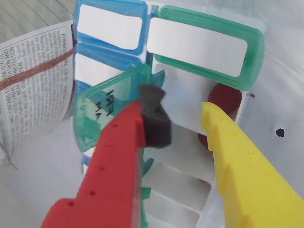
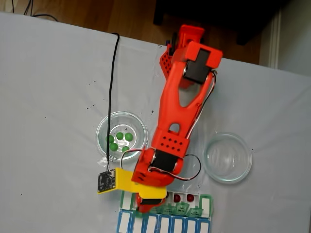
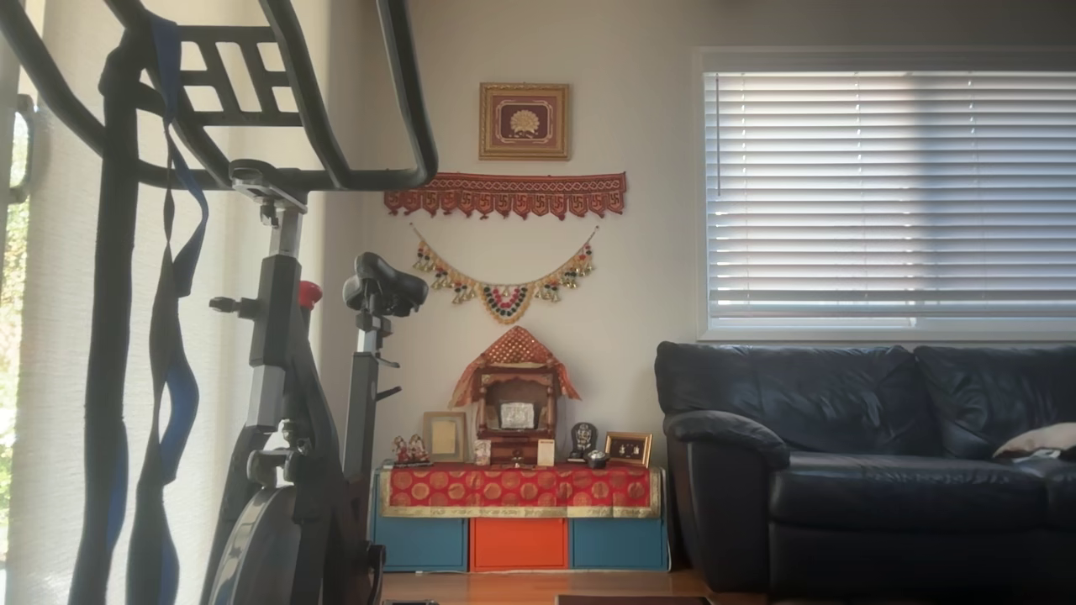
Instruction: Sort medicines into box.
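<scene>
On box (image 1: 190,95) lid: illegible handwriting

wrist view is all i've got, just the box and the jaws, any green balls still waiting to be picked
Observer: Yes. In the fixed view at least four green balls lie in the left dish.
Operator: and the other dish
Observer: In that same view the right dish looks empty.
</scene>
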You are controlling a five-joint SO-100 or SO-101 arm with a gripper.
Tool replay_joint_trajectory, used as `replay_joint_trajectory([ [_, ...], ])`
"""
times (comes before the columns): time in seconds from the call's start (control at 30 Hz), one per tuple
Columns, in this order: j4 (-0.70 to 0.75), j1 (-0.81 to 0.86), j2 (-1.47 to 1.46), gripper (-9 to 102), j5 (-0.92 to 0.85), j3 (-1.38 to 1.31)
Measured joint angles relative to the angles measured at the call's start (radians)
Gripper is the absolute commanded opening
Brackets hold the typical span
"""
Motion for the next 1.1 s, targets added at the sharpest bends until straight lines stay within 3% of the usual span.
replay_joint_trajectory([
  [0.53,0.104,-0.066,0.655,1,0.08,0.423],
  [0.73,0.143,-0.101,0.683,1,0.08,0.448],
  [1.1,0.295,0.069,0.692,3,-0.008,0.39],
])
